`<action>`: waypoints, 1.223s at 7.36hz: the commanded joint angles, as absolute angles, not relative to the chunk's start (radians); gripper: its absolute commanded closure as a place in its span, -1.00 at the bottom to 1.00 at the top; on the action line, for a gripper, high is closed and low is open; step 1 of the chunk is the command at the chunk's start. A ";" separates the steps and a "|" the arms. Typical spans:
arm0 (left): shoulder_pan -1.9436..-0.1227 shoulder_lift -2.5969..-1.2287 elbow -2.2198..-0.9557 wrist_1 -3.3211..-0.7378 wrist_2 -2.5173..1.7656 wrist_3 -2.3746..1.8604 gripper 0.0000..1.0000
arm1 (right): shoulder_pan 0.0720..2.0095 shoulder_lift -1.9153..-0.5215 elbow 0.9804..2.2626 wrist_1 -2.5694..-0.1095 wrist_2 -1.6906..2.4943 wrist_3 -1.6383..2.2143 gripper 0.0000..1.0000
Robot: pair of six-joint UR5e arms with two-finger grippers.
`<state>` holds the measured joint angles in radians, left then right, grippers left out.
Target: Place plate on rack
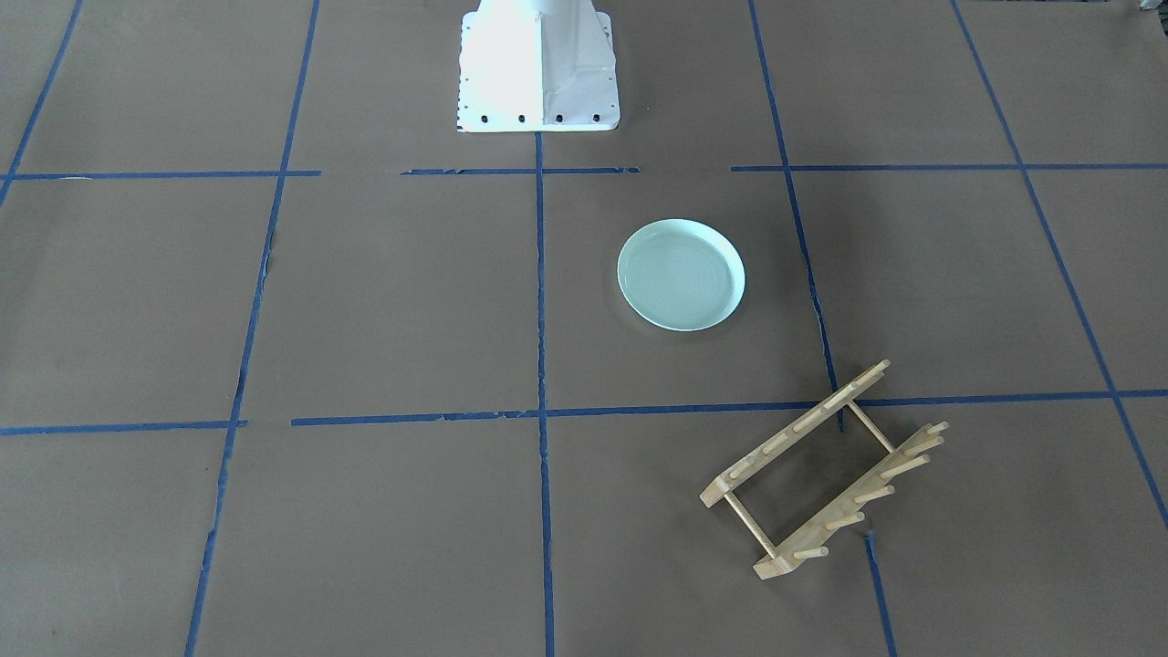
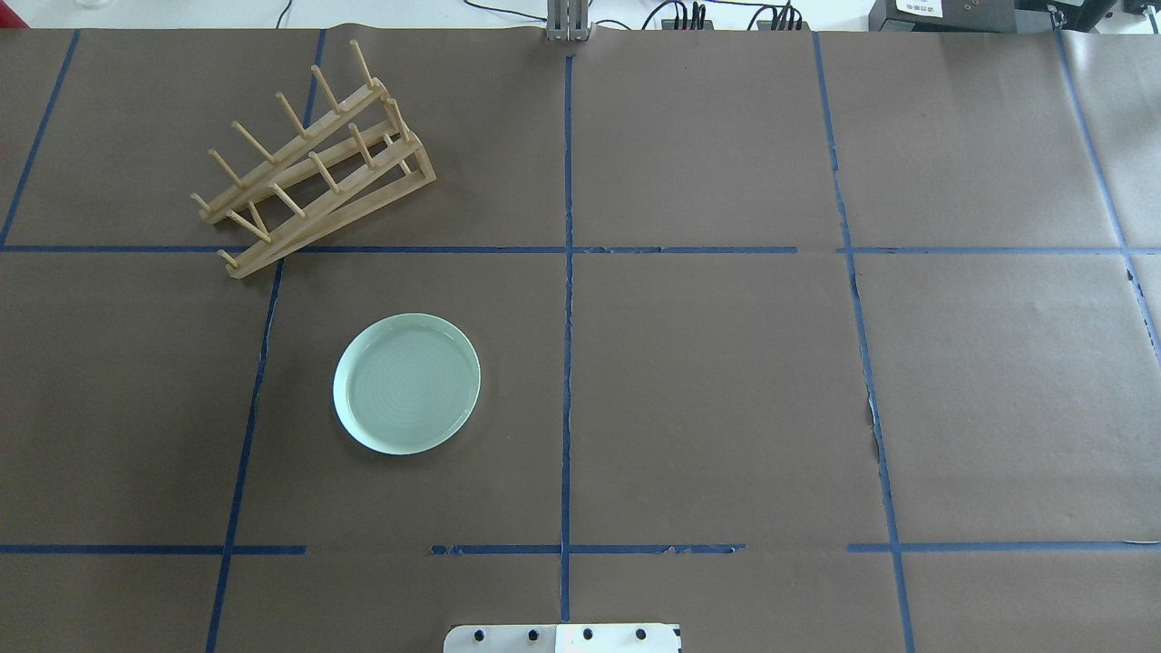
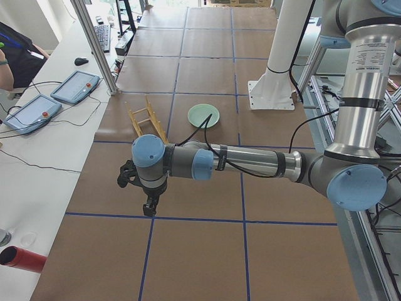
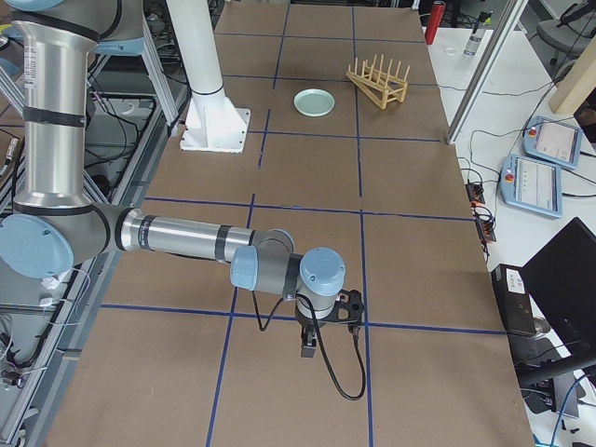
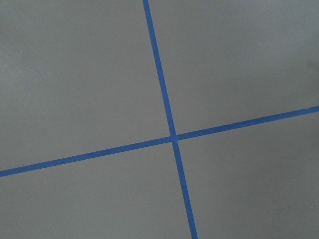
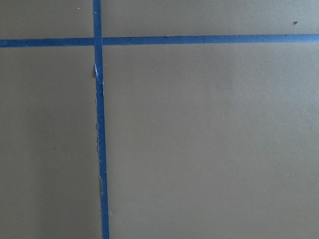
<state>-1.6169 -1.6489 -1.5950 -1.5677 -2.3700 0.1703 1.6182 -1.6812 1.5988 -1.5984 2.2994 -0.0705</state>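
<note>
The pale mint-green plate [image 2: 406, 384] lies flat on the brown table, on the robot's left half; it also shows in the front view [image 1: 681, 275]. The light-wood rack [image 2: 313, 163] stands beyond it, farther from the base and set at an angle, with nothing in it [image 1: 821, 470]. The left gripper [image 3: 149, 207] hangs over the table's left end, far from both. The right gripper [image 4: 310, 349] hangs over the right end. Both show only in the side views, so I cannot tell whether they are open or shut. The wrist views show only brown paper and blue tape.
The white robot pedestal [image 1: 538, 68] stands at the table's near middle edge. Blue tape lines grid the brown paper. Two teach pendants [image 3: 75, 86] and a red cylinder [image 3: 25, 259] lie on a side bench by an operator's arm.
</note>
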 commanded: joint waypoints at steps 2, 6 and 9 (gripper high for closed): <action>-1.617 -1.649 -1.598 -1.566 -2.375 0.163 -1.00 | 1.618 -1.681 1.598 -1.598 2.299 -0.071 -1.00; -1.611 -1.667 -1.604 -1.569 -2.370 0.149 -1.00 | 1.618 -1.681 1.600 -1.598 2.299 -0.071 -1.00; -1.563 -1.666 -1.640 -1.610 -2.382 -0.046 -1.00 | 1.617 -1.681 1.600 -1.598 2.299 -0.071 -1.00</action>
